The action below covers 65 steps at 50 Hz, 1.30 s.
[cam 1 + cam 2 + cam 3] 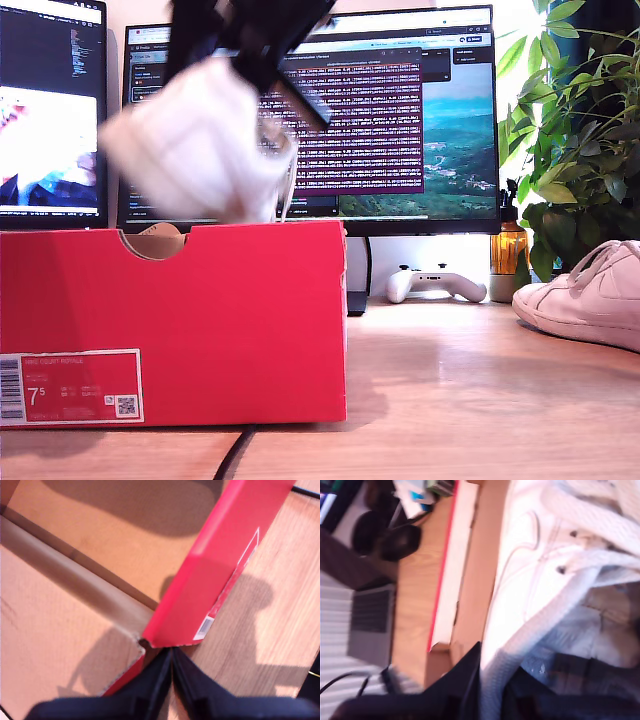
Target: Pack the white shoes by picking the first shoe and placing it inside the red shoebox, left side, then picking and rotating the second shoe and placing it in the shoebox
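Above the red shoebox [170, 320], my second gripper [490, 680] is clamped on a white sneaker's [195, 150] soft padded collar (light, pliable; firmest there), my first gripper [171, 672] closed empty.

Second gripper [490, 690] fingers clamped, raised.

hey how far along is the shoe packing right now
Nothing is packed yet. In hand: my second hand grips one white shoe, blurred, above the open red shoebox. My first hand is shut and empty over a box corner. Left: set this shoe inside, then fetch, rotate and pack the other shoe, lying on the desk at the exterior view's right.
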Tool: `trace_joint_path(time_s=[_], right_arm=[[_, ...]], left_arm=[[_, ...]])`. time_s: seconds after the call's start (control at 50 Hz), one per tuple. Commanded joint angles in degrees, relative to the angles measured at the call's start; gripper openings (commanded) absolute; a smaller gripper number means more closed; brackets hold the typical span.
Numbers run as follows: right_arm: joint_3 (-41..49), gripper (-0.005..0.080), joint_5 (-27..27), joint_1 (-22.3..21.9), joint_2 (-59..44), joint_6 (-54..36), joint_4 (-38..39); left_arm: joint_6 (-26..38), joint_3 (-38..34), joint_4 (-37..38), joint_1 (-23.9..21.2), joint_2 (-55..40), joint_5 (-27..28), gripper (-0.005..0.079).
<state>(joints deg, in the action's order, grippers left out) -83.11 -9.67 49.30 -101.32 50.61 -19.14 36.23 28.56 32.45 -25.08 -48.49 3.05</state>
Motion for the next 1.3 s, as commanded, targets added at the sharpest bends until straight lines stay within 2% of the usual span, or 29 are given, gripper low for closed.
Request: trace_joint_path(time_s=[0.0, 0.62, 1.18, 1.24, 1.28], right_arm=[[-2.1, -0.0013, 0.9, 0.5, 0.3, -0.4, 3.5], [-2.1, -0.0013, 2.8, 0.5, -8.6, -1.1, 5.8], [-2.1, -0.0013, 4.2, 0.6, -12.7, -1.5, 6.3], [-2.1, -0.0001, 4.1, 0.6, -12.7, -1.5, 6.3], [-2.1, 0.0035, 4.1, 0.6, -12.7, -1.5, 6.3]], left_arm=[[-0.2, 0.8, -0.7, -0.1, -0.2, 0.1, -0.0019], [-0.2, 0.8, -0.3, -0.9, -0.2, 0.2, -0.0019], [-0.2, 0.8, -0.3, -0.9, -0.2, 0.2, -0.0019], [-0.2, 0.8, -0.3, -0.9, -0.2, 0.2, -0.0019], [-0.2, 0.8, -0.3, -0.9, -0.2, 0.2, -0.0019]])
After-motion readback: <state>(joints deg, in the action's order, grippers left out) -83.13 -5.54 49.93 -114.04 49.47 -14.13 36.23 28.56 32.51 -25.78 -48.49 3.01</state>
